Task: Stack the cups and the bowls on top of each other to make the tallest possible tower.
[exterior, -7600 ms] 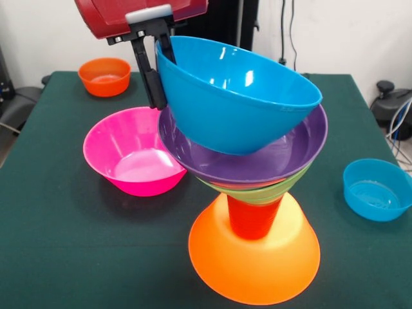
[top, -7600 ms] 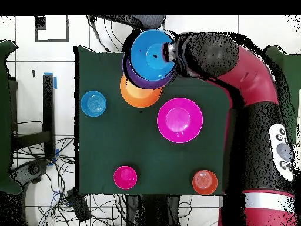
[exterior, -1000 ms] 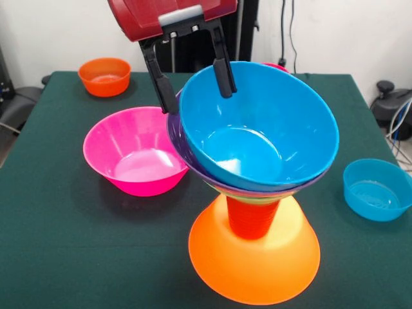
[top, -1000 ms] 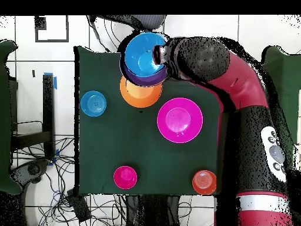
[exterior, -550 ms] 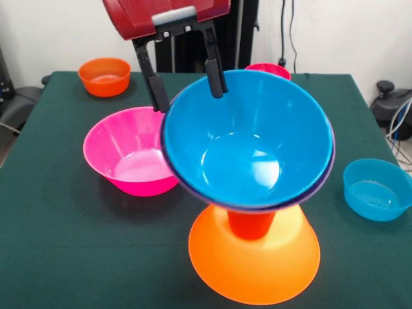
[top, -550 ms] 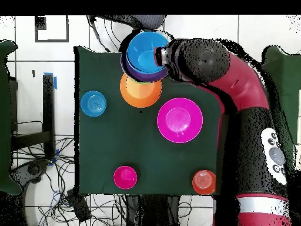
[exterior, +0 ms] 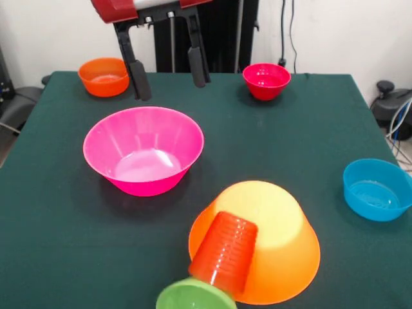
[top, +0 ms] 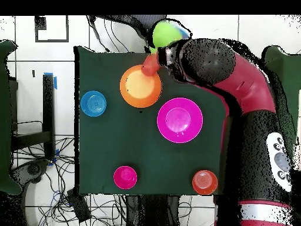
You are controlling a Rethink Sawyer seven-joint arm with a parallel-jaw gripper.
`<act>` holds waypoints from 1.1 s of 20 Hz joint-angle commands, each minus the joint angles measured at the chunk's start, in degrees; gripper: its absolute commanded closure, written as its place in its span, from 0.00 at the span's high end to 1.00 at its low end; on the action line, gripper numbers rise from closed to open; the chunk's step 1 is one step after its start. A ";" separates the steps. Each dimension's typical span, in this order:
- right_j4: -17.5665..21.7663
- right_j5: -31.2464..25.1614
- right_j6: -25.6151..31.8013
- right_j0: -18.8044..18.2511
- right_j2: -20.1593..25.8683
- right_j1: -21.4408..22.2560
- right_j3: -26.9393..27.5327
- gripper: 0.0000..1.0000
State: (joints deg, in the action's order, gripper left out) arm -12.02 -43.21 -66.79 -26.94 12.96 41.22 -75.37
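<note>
The largest orange bowl [exterior: 270,235] stands rim down near the table's front edge; it also shows in the overhead view [top: 139,88]. The orange-red cup [exterior: 224,254] lies tipped against its side, mouth toward a green bowl [exterior: 193,297] at the table's edge. In the overhead view the cup [top: 150,65] and the green bowl [top: 167,32] lie beside the arm. My gripper [exterior: 167,77] is open and empty, high above the table's front edge. The purple bowl is out of view; a bit of the large blue bowl shows beside the green bowl in the overhead view.
A small orange bowl [exterior: 104,76] and a small red bowl [exterior: 266,80] stand at the far side. A small blue bowl [exterior: 376,188] stands at the right. In the overhead view the arm [top: 235,82] reaches over the table's right side.
The stack on the cup has come down. The blue and purple bowls are gone from the front view, the cup lies tipped, and my gripper, earlier shut on the blue bowl's rim, is open and empty.
</note>
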 commanded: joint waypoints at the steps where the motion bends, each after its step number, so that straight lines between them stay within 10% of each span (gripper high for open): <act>1: 3.65 -7.62 -8.56 2.58 -1.35 -1.11 0.49 1.00; 13: 5.25 -6.99 -0.75 -1.45 -0.08 -4.40 5.49 1.00; 22: 10.25 -26.83 0.90 0.13 4.09 -30.06 52.46 1.00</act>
State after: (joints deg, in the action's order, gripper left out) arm -7.54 -54.34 -66.79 -27.48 11.48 29.06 -51.39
